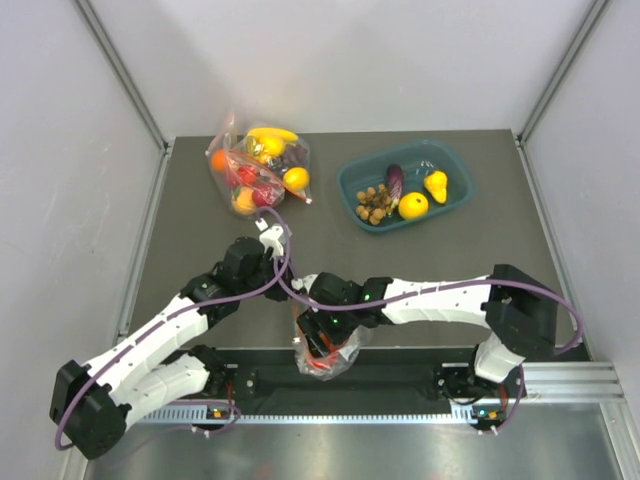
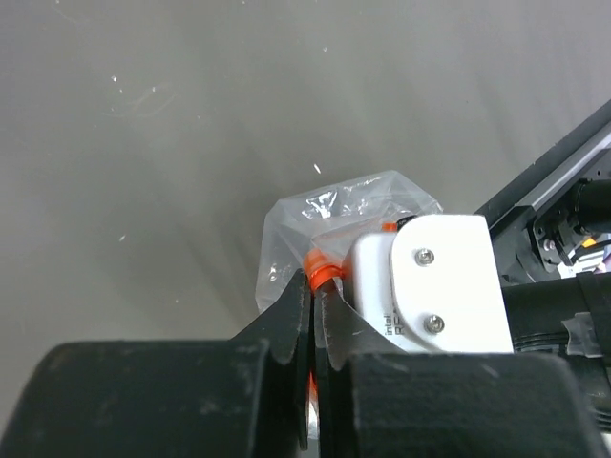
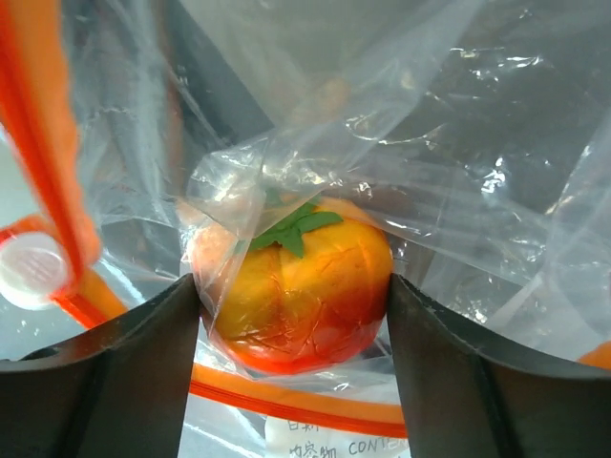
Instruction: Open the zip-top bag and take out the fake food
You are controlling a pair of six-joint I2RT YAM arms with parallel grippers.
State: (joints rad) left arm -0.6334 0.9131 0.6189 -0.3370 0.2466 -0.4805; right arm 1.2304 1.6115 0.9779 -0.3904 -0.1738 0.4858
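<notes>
At the near edge of the bench [image 1: 430,262], the clear zip-top bag [image 1: 338,362] is half hidden beneath the right arm, its orange zip strip [image 2: 323,271] pinched in the left gripper's [image 2: 313,291] closed jaws, while inside the bag the right gripper's [image 3: 294,315] jaws press both sides of a film-veiled red-orange tomato [image 3: 296,277].

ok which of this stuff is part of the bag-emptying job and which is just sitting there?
Job:
- zip-top bag, left gripper pinching it
- right gripper around the tomato inside
- eggplant, lemon, pear, brown cluster, in the teal bin

Lying about:
- second bag of fruit, far-left of the table
</notes>
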